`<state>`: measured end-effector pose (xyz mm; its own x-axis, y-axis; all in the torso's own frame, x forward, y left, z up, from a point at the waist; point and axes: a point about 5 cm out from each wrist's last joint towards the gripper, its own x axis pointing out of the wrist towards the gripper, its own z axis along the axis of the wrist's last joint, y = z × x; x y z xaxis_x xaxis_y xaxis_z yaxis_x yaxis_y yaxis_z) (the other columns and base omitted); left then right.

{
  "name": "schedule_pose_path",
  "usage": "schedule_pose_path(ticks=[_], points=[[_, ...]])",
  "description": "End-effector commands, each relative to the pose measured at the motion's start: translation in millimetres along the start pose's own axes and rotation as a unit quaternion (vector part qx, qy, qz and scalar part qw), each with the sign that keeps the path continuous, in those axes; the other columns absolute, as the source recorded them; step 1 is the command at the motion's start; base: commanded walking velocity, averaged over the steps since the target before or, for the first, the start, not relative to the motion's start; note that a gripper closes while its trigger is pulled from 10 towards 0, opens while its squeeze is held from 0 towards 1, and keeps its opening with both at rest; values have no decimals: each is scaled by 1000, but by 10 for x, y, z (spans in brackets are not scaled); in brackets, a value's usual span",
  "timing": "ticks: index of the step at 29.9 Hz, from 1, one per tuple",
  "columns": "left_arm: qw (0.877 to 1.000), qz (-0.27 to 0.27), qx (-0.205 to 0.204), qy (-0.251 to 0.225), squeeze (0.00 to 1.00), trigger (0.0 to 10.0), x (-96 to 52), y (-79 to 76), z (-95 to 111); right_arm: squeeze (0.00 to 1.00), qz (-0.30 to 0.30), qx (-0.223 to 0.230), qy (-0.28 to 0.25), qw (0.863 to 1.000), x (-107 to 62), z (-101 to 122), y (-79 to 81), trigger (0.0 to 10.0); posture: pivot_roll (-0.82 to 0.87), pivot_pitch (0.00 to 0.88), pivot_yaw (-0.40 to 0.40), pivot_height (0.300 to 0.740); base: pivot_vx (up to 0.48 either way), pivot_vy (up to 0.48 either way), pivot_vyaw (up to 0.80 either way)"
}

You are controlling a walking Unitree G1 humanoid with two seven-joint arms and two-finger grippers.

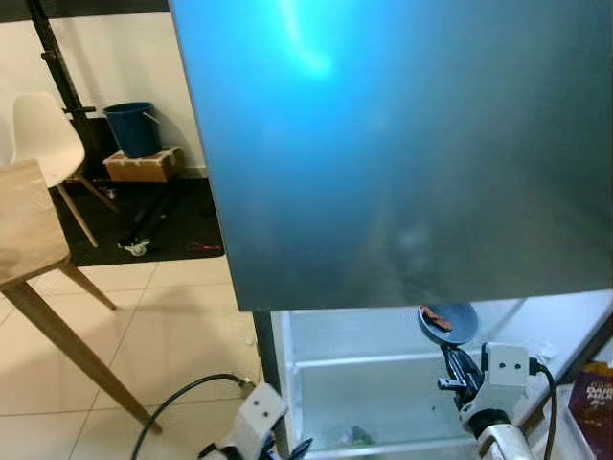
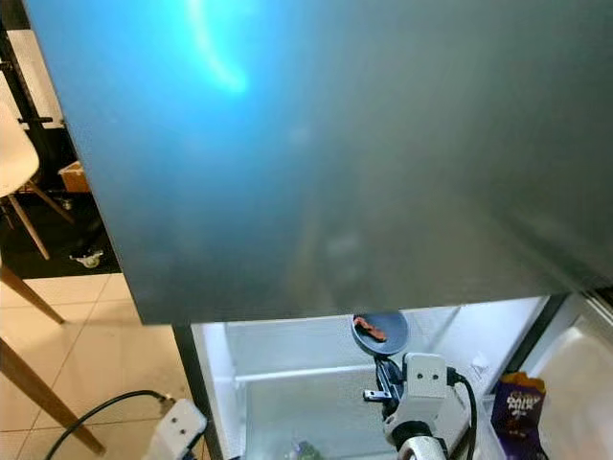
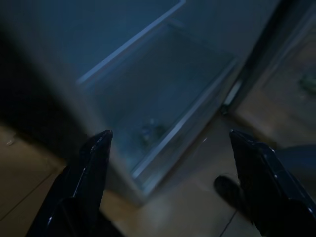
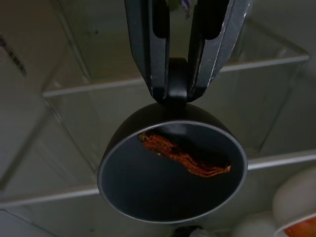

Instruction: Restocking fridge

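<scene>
From the head, looking down, the fridge door [image 1: 402, 144] hangs across most of the scene, and below its edge the lit fridge [image 1: 383, 383] interior lies open. The right gripper [image 1: 458, 369] reaches in there, holding a small dark pan [image 1: 448, 323] by its handle out over the white shelf, probably so it can be set down level. A purple packet [image 2: 517, 402] sits in the door rack at the right.

The left wrist view is dim: the left gripper [image 3: 170, 148] has its fingers [image 3: 94, 163] spread wide and empty, hanging low beside the open fridge and its glass drawer.

In the right wrist view the fingers [image 4: 148, 44] are clamped tight on the pan's handle, with a strip of reddish food [image 4: 185, 155] lying inside, above glass shelves.
</scene>
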<state>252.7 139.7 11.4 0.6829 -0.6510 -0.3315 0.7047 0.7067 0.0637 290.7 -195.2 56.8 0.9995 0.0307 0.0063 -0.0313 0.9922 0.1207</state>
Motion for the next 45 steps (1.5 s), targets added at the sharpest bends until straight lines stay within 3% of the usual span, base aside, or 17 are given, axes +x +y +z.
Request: schedule_pose_path(ticks=[1, 9, 13, 14, 22, 33, 45], points=[[1000, -11, -10, 3, 0, 10000, 13, -79, -28, 0, -6, 6, 1, 1000, -26, 8, -43, 10000, -75, 144, 8, 651, 0, 0, 0], [1000, -18, 4, 2, 0, 10000, 101, -203, 10, 0, 2, 10, -22, 1000, 35, 168, -14, 10000, -67, 171, -4, 651, 0, 0, 0], [999, 23, 39, 1, 0, 10000, 139, -127, 48, 0, 17, 10, -39, 999, 130, 289, 65, 10000, -68, 176, -1, 651, 0, 0, 0], [997, 55, 58, -6, 0, 10000, 145, -44, 95, 0, 33, 10, -44, 998, 205, 361, 127, 10000, -68, 176, 3, 651, 0, 0, 0], [988, 120, 77, -53, 0, 10000, 102, 180, 321, 0, 78, 12, -52, 996, 369, 575, 313, 10000, -64, 176, 4, 651, 0, 0, 0], [988, 115, 88, -54, 0, 10000, 144, 149, 333, 0, 92, 10, -59, 994, 524, 766, 384, 10000, -59, 178, 9, 636, 0, 0, 0], [989, 106, 91, -53, 0, 10000, 121, 150, 333, 0, 76, -5, -87, 993, 626, 1031, 293, 10000, -58, 184, 19, 627, 0, 0, 0]])
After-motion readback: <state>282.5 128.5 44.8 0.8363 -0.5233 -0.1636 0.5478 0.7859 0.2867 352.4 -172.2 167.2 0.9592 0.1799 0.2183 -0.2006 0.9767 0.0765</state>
